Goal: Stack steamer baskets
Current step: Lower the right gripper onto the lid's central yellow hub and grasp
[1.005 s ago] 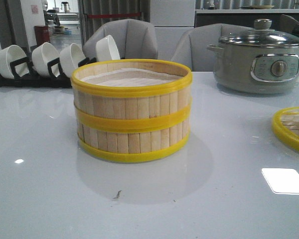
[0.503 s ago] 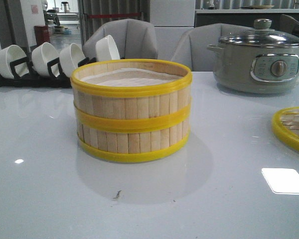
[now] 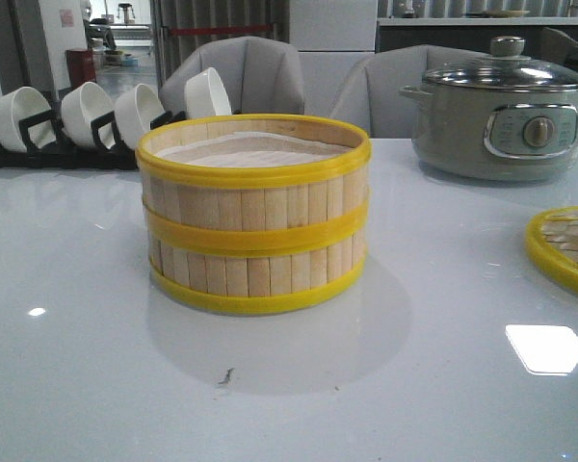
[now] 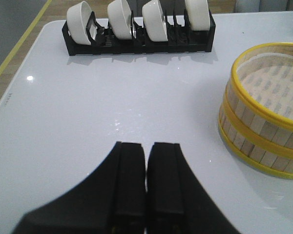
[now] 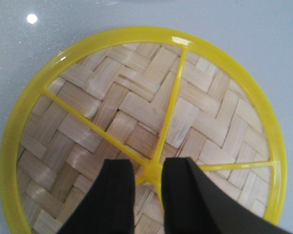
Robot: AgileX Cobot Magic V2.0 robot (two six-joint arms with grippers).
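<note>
While the white table spreads glossy across the front view, the two steamer baskets stand stacked near its middle, one squarely on the other, their yellow rim bands meeting at mid-height and the whitish liner showing inside the upper one. Behind and to the right sits the grey-green electric pot with its glass lid on. At the far left a black rack holds four white bowls tilted on edge. At the right edge of the table lies the flat woven lid, well apart from the stack; the right wrist view shows its yellow spokes meeting at a hub.

The left gripper hovers over bare table beside the stack, its two black fingers nearly shut with nothing between them. The right gripper hangs over the lid's hub with a narrow gap between its fingers; whether it touches or pinches the hub, I cannot tell.
</note>
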